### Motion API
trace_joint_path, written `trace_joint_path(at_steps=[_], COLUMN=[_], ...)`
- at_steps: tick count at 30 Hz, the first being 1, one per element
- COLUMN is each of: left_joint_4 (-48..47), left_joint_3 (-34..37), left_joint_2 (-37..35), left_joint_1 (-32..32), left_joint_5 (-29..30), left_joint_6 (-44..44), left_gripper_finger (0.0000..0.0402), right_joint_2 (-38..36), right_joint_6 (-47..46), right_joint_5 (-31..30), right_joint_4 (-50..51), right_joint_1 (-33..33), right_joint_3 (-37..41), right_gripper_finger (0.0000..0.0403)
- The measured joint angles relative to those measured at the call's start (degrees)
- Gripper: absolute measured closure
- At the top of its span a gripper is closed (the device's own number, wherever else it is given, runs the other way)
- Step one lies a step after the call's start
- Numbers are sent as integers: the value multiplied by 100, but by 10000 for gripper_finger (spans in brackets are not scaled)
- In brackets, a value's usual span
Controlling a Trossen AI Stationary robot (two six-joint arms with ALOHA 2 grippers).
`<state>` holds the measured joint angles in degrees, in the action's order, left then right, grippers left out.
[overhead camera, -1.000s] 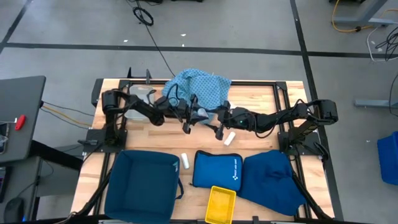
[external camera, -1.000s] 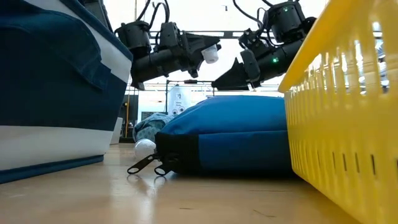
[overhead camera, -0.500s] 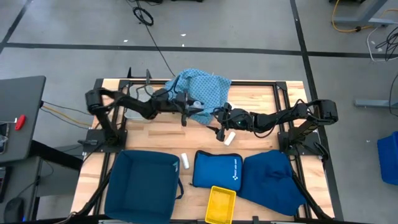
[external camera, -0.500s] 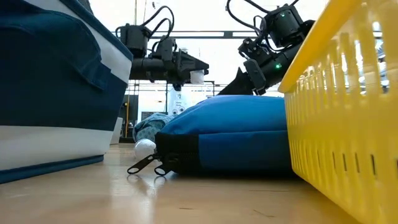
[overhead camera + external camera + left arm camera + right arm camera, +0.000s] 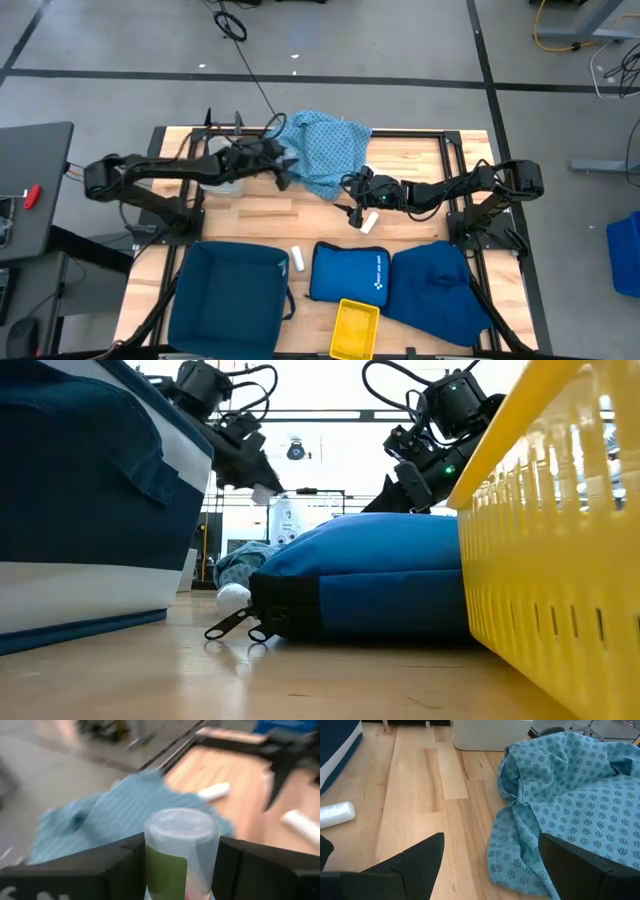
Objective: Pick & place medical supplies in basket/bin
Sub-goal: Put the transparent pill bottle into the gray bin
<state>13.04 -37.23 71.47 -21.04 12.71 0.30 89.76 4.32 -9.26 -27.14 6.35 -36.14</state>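
Note:
My left gripper [image 5: 285, 172] hangs over the table's far left part, beside the light-blue dotted cloth [image 5: 325, 150], shut on a small clear vial [image 5: 182, 835] with a green label. The low view shows that vial [image 5: 265, 493] in the air. My right gripper [image 5: 355, 203] stands open and low at mid-table, the cloth's near edge [image 5: 520, 845] just beyond its fingers. One white roll [image 5: 370, 222] lies on the wood close to it. Another roll [image 5: 297, 258] lies between the bin and the pouch. My left gripper pinches the vial's body [image 5: 150, 865] between its two fingers, one on each side. The rounded cap end [image 5: 181, 820] stands out past the fingers. The gripper points toward the table's right, a little downward. The vial is clear of the table.
A dark blue fabric bin [image 5: 230, 295] stands near left, with a bright blue zip pouch [image 5: 350, 272] and a dark blue bag [image 5: 435, 285] to its right. At the near edge sits a yellow basket [image 5: 355, 328]. A pale tray [image 5: 222, 172] sits far left.
My left gripper has drawn back toward the table's far left with the vial still in its fingers. It has tipped from nearly level to pointing a little downward. The whole left arm has swung out to the left.

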Motion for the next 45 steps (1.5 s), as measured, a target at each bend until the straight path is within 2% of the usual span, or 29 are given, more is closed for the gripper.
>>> trace_joint_path(at_steps=[5, 11, 21, 31, 45], left_joint_4=[-1132, -2114, -3306, -4009, -4485], left_joint_3=[0, 0, 0, 0, -4], left_joint_2=[-445, -528, -528, -517, -511], left_joint_1=[0, -85, -755, -1423, -1823], left_joint_5=[889, 1695, 2220, 2251, 1421], left_joint_6=[-417, -590, -833, -970, -861], left_gripper_finger=[256, 256, 256, 247, 249], right_joint_2=[0, -2, -2, -2, -2], right_joint_6=[27, 44, 44, 46, 46], right_joint_5=[-2, -2, -2, -4, -2], right_joint_4=[0, -1, -2, -2, -2], right_joint_1=[0, 7, 76, 76, 76], right_joint_3=[0, 0, 0, 0, 2], right_gripper_finger=[69, 69, 69, 69, 69])
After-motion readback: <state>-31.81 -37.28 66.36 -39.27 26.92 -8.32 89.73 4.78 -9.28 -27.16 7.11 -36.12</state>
